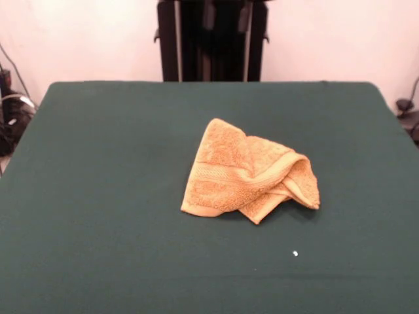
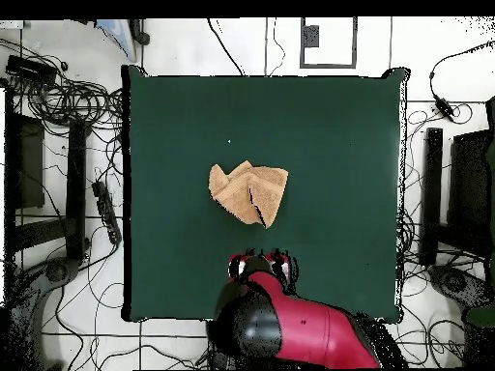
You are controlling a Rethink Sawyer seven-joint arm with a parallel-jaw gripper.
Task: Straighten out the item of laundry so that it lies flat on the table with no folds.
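The orange-yellow towel lies crumpled near the middle of the dark green table. Its right side is folded over in a thick roll and a corner points toward the camera. In the overhead view the towel shows as a bunched, uneven patch on the table. The red and black arm is drawn back over the table's robot-side edge. Its gripper is well apart from the towel and holds nothing. The front view shows the gripper's fingertips only dimly, at its top edge.
The robot's black pedestal stands behind the table's far edge. A small white speck lies on the cloth in front of the towel. Cables and dark equipment line the floor on both sides of the table.
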